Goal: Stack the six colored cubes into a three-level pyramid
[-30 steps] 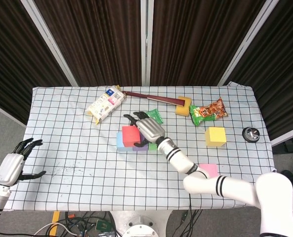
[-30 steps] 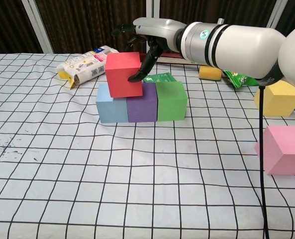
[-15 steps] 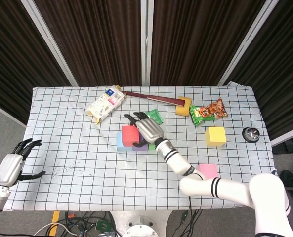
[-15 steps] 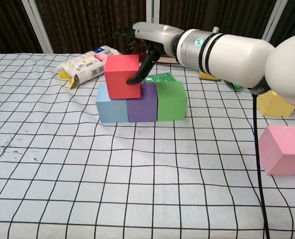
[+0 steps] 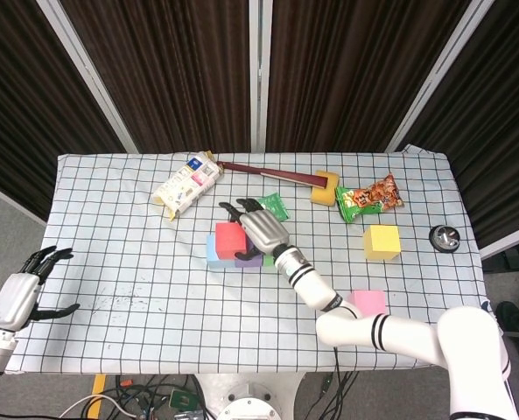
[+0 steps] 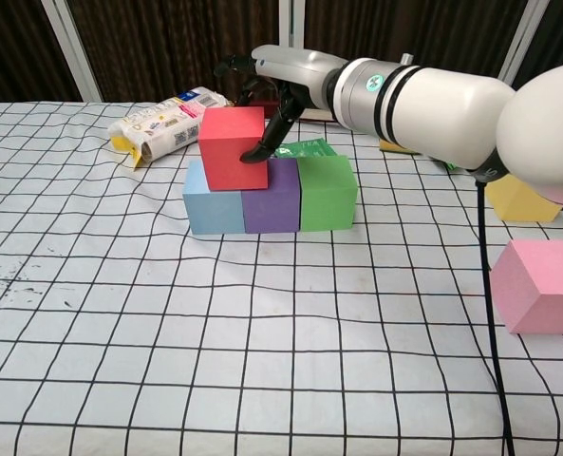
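Observation:
A blue cube (image 6: 212,209), a purple cube (image 6: 272,209) and a green cube (image 6: 327,195) stand in a row near the table's middle. A red cube (image 6: 232,147) rests on top, over the blue and purple ones. My right hand (image 6: 281,76) grips the red cube, with the thumb on its front face and the fingers behind it. The head view shows the same right hand (image 5: 261,229) on the red cube (image 5: 230,241). A yellow cube (image 5: 382,242) and a pink cube (image 5: 369,302) lie apart on the right. My left hand (image 5: 18,297) hangs off the table's lower left, fingers spread and empty.
A white snack pack (image 5: 185,186) lies at the back left. A long-handled mallet with a yellow head (image 5: 327,186), a green packet (image 5: 275,206) and a chip bag (image 5: 370,199) lie behind the cubes. A small black round object (image 5: 444,237) sits near the right edge.
The red cube has shifted slightly left and sits more level on the blue and purple cubes, my right hand still on it. The left hand has barely moved.

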Controlling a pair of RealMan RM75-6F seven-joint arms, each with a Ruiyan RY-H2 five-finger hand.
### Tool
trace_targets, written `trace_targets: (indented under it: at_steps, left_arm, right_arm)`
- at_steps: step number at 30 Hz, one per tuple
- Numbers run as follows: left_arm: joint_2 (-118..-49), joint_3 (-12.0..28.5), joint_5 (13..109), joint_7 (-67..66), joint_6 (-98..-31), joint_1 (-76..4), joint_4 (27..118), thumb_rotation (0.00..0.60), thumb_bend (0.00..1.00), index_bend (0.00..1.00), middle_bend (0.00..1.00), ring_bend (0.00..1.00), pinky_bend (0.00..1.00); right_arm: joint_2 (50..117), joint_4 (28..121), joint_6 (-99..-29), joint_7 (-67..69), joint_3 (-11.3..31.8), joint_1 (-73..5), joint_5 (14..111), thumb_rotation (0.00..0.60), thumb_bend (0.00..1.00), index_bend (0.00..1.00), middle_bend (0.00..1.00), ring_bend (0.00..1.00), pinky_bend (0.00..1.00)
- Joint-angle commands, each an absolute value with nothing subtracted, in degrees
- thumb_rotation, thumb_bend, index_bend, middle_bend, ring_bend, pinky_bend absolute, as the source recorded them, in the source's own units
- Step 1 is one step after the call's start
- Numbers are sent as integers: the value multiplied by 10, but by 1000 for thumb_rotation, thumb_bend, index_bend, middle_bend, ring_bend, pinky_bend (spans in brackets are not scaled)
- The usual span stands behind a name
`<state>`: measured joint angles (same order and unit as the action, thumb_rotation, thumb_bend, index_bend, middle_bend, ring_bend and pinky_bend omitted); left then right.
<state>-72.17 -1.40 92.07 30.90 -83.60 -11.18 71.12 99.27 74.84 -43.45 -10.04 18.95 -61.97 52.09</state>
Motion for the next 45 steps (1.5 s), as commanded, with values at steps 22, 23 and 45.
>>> trace_targets:
  at_steps: [22,23,45]
  left_arm:
    - [-719,-13,918,314,-832,-113,713,600,32,132,194,73,122]
    - [-719,-13,918,314,-832,-113,713,600,32,132,195,73,122]
    - [-721,-14,916,321,-828,-113,708,600,33,132,194,73,122]
  right_arm:
    - [1012,745,-449,-118,191,-626,502,600,159,0,405,3,0]
    - [1012,744,-449,-119,191,-626,502,600,161,0,405,3,0]
    - [1008,746,-441,-121,192,-626,486,600,133,0,324,0,0]
